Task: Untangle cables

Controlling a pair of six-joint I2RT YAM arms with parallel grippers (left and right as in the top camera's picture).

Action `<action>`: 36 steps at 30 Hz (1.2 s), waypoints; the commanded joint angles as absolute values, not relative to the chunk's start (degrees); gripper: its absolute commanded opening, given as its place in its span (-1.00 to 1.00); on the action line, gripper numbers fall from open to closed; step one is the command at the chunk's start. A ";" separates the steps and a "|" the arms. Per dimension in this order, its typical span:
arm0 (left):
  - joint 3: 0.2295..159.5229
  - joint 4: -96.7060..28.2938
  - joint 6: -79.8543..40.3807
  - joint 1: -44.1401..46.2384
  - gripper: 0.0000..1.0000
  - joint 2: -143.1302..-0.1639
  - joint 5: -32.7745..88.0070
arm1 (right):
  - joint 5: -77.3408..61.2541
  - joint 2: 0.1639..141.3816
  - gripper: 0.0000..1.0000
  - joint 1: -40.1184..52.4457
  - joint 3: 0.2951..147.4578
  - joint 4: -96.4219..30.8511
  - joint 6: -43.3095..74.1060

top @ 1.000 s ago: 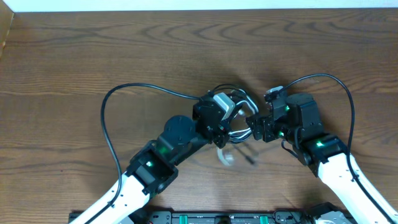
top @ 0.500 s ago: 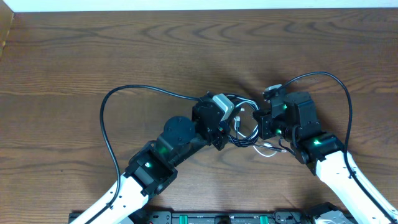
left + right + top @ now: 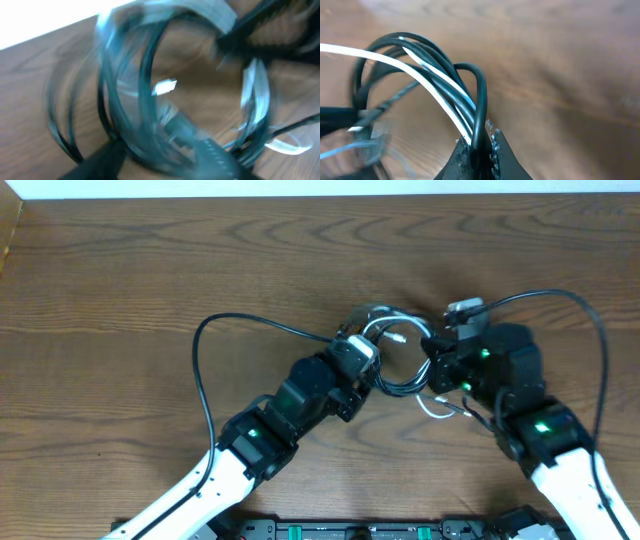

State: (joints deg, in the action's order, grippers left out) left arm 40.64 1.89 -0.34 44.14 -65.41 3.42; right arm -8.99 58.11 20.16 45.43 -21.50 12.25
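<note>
Dark brown wood grain runs right across the bench (image 3: 120,260). There's a pale strip (image 3: 300,188) along its twelve o'clock edge and a black rail (image 3: 380,532) down at six o'clock.

Just right of the middle sits the knot of cables (image 3: 392,380). It's black loops bunched together, with a white cable (image 3: 437,410) trailing out at five o'clock onto bare wood.

The left hand (image 3: 362,370) is in at the knot's nine o'clock and the right hand (image 3: 438,368) at its three o'clock.

From the right wrist you can see that hand pinched tight on a bundle of black strands and the white one, which arch up out of its fingers.

The left wrist view is one big smear of loops over the wood. The left hand is about half open, but I can't tell whether it has anything.
</note>
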 commanded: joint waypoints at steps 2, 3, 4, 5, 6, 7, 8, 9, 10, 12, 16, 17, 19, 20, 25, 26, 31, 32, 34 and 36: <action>42.35 2.42 0.40 44.16 0.68 -68.25 0.51 | -8.99 52.97 -0.97 20.36 51.31 -24.45 11.05; 42.35 2.46 0.40 44.16 0.80 -68.90 0.54 | -9.08 52.10 -0.97 20.36 52.10 -25.12 11.07; 42.35 2.44 0.40 44.16 0.83 -69.71 0.51 | -9.21 51.44 -0.98 20.36 52.64 -25.50 11.05; 42.35 2.44 0.40 44.16 0.86 -70.35 0.51 | -9.39 50.81 -0.97 20.36 53.15 -25.67 11.03; 42.35 2.50 0.40 44.16 0.86 -71.00 0.51 | -9.39 50.30 -0.97 20.36 53.52 -25.76 11.05; 42.35 2.68 0.40 44.16 0.86 -71.72 0.51 | -9.39 49.80 -0.98 20.36 53.87 -25.76 11.05; 42.35 3.03 0.40 44.16 0.86 -72.29 0.54 | -9.39 49.50 -0.97 20.36 54.06 -25.78 11.05; 42.35 3.36 0.40 44.16 0.87 -72.75 0.54 | -9.43 49.30 -0.97 20.36 54.19 -25.87 11.07; 42.35 3.90 0.40 44.16 0.86 -73.25 0.54 | -9.63 49.12 -0.97 20.36 54.35 -26.09 11.07; 42.35 5.02 0.40 44.16 0.87 -73.89 0.56 | -9.87 48.99 -0.97 20.36 54.41 -26.44 11.07; 42.35 7.88 0.38 44.16 0.87 -74.04 0.58 | -10.66 49.01 -0.97 20.36 54.41 -27.07 11.03; 42.35 8.58 0.38 44.16 0.87 -74.04 0.58 | -10.66 49.01 -0.97 20.36 54.41 -27.29 10.48; 42.35 10.87 0.36 44.18 0.87 -73.87 0.58 | -10.13 49.04 -0.98 20.34 54.41 -28.18 9.17; 42.35 11.62 0.36 44.16 0.87 -73.65 0.58 | -9.32 49.12 -0.98 20.36 54.41 -28.62 9.08; 42.35 15.94 0.40 44.16 0.90 -70.72 0.56 | -3.99 50.00 -0.98 20.34 54.41 -30.70 7.62; 42.35 15.99 0.40 44.16 0.91 -69.87 0.54 | -2.85 50.33 -0.98 20.34 54.41 -31.03 7.11; 42.35 8.49 -0.54 44.07 0.92 -64.01 1.04 | 4.82 51.44 -0.98 20.29 54.41 -31.57 6.98; 42.35 7.46 -1.67 44.07 0.92 -63.02 1.04 | 5.48 51.59 -0.98 20.29 54.41 -31.51 7.01; 42.35 6.46 -4.73 44.07 0.92 -61.04 1.17 | 5.91 51.88 -0.98 20.29 54.41 -31.35 7.01; 42.35 6.87 -5.45 44.07 0.92 -59.77 3.81 | 5.89 52.05 -0.98 20.29 54.41 -31.05 7.01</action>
